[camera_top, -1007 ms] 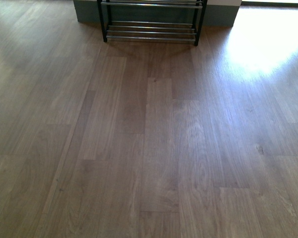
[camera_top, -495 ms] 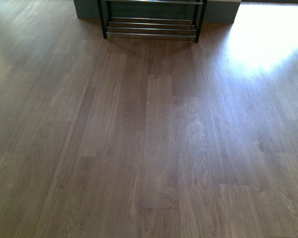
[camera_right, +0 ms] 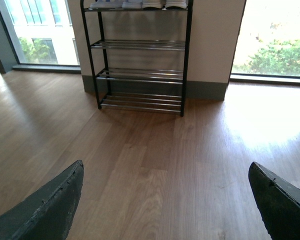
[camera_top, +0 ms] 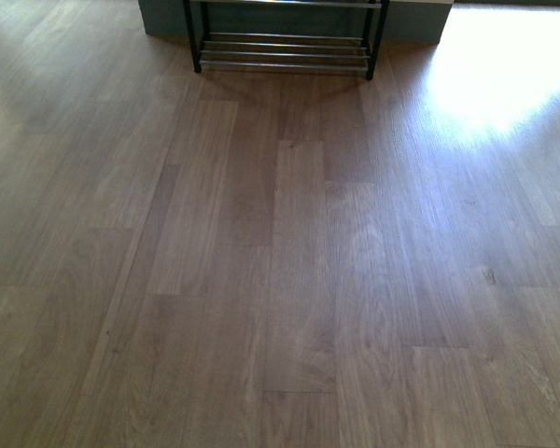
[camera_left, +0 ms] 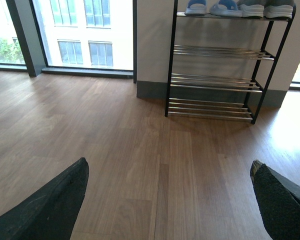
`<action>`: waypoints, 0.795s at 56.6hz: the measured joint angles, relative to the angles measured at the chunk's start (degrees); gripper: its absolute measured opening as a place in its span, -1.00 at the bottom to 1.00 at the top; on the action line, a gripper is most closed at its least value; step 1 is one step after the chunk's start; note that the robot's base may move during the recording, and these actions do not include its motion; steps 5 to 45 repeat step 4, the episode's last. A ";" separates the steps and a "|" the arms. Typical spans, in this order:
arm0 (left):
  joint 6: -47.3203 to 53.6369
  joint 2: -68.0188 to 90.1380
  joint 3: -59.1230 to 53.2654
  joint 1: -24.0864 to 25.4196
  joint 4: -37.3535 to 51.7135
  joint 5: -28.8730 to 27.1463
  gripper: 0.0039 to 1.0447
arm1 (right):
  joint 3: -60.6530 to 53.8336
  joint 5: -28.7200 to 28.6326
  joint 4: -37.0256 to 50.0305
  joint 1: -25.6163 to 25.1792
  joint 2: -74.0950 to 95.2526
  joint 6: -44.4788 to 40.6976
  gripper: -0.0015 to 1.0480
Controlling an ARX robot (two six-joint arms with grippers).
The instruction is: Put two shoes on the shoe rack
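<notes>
Shoe rack (camera_left: 215, 65) against the wall beyond bare wooden floor (camera_top: 280, 261), blue slides (camera_left: 212, 7) and grey sneakers (camera_left: 265, 8) on its top tier, cropped at frame edge, left gripper (camera_left: 170, 200) and right gripper (camera_right: 165, 200) both spread apart, holding nothing.

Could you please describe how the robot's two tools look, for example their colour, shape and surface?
Only the fingers show. The left tool has two matte black fingers that taper to a point, with a slightly rough surface. The right tool looks the same, its fingers black and wedge-shaped. No cables or markings are visible.
</notes>
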 joint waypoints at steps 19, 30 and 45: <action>0.00 0.00 0.00 0.00 0.00 0.00 0.83 | 0.00 0.00 0.00 0.00 0.00 0.00 0.82; 0.00 0.00 0.00 0.00 0.00 0.00 0.83 | 0.00 0.00 0.00 0.00 0.00 0.00 0.82; 0.00 0.00 0.00 0.00 0.00 0.00 0.83 | 0.00 0.00 0.00 0.00 0.00 0.00 0.82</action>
